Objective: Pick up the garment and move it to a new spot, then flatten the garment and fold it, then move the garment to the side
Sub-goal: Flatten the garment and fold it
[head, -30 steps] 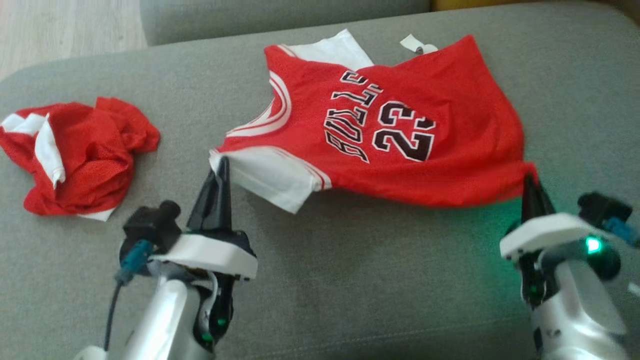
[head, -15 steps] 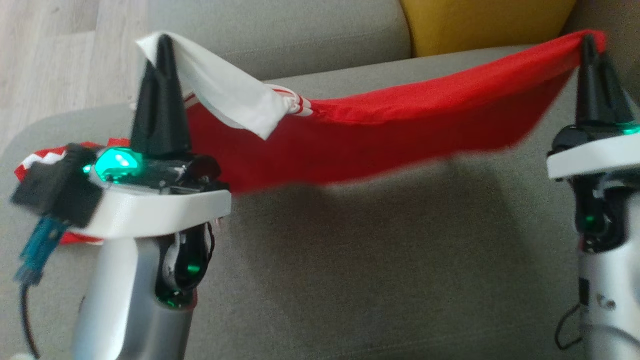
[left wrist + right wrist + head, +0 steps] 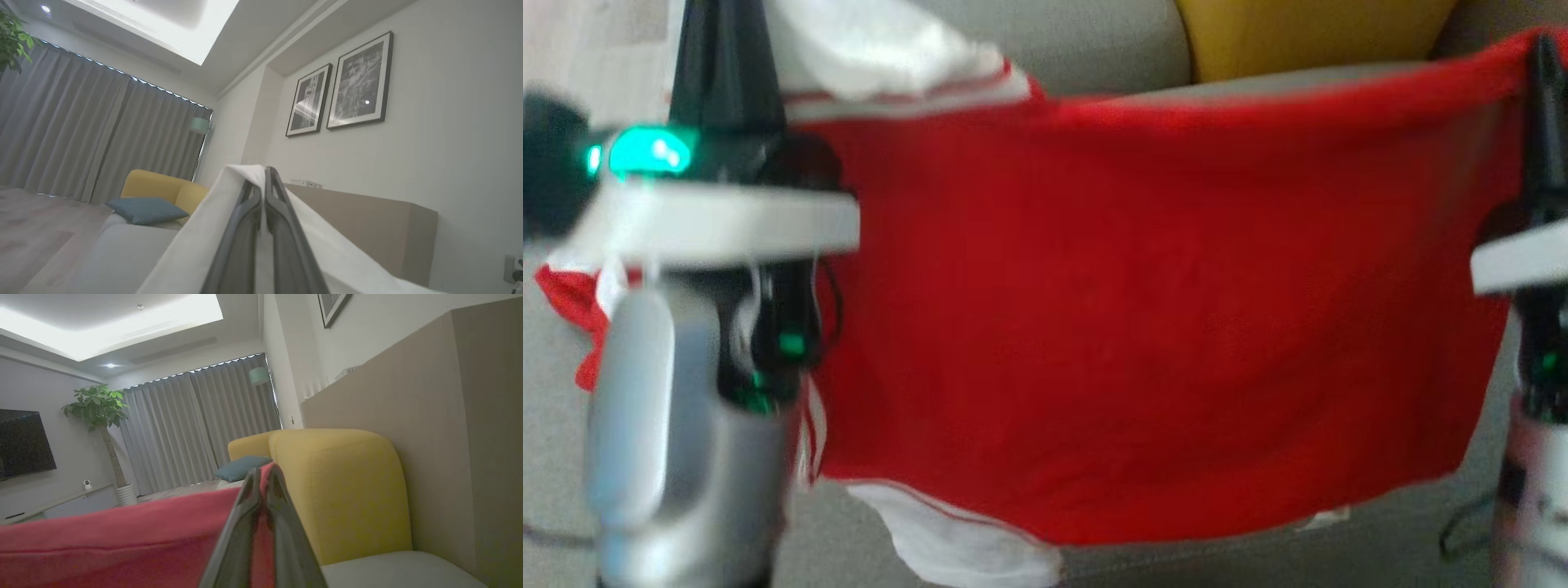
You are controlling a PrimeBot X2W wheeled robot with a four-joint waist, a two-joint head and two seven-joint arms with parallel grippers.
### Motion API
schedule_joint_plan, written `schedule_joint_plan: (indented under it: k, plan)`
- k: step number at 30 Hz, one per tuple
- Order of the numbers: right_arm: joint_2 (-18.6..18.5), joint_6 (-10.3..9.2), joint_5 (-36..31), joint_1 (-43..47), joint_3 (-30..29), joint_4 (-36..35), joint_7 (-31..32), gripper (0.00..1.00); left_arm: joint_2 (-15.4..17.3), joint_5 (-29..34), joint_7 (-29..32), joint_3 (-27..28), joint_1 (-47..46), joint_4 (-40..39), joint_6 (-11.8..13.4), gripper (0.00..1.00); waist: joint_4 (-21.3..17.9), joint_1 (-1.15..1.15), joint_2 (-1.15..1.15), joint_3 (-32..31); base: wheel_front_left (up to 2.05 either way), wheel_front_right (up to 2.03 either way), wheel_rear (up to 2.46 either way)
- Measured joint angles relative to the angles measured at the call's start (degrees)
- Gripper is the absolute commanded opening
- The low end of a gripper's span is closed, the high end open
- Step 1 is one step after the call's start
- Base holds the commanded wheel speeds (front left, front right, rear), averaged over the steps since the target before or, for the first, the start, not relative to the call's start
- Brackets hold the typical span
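As viewed from the head camera, found red fabric jersey with white trim [image 3: 1143,327] held up above grey fabric sofa seat [image 3: 1258,563], spread as a hanging sheet between both arms, picture blurred. Noted left gripper [image 3: 263,173] fully closed, pinching white edge at one upper corner; right gripper [image 3: 263,473] likewise closed, pinching red fabric at the other. Recorded crumpled red-and-white garment [image 3: 560,294] on seat behind left forearm [image 3: 678,425], yellow cushion [image 3: 1307,33] beyond sheet's top edge.

Living room: sofa [image 3: 339,490], curtains [image 3: 196,428], television [image 3: 24,443].
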Motion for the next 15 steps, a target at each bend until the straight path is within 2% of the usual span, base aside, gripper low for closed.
schedule_joint_plan:
  k: [4, 7, 12, 15]
  plan:
    - [-0.1, 0.00, -0.7, -11.0, -0.7, 7.6, 0.1, 0.00, 1.2, -1.1, 1.9, 1.8, -10.5, 10.8, -1.4, 0.00, 0.0, 0.00, 0.00, 3.7, 0.00, 0.00, 0.00]
    - [-1.4, 0.00, -2.2, -22.6, 1.1, 15.1, -1.6, 0.00, 2.5, -0.4, 1.6, 2.2, -21.4, 19.9, -3.4, 0.00, 0.0, 0.00, 0.00, 7.6, 0.00, 0.00, 0.00]
    - [-4.1, 0.00, -2.9, -41.5, 2.3, 32.7, -8.6, 0.00, 3.1, 0.5, -1.6, 3.0, -38.1, 34.3, -5.5, 0.00, 0.1, 0.00, 0.00, 14.2, 0.00, 0.00, 0.00]
    - [-5.6, 0.00, -3.9, -50.3, 3.1, 42.3, -15.2, 0.00, 3.1, 1.1, -5.1, 3.3, -46.2, 41.4, -6.5, 0.00, 0.3, 0.00, -0.01, 17.7, 0.00, 0.00, 0.00]
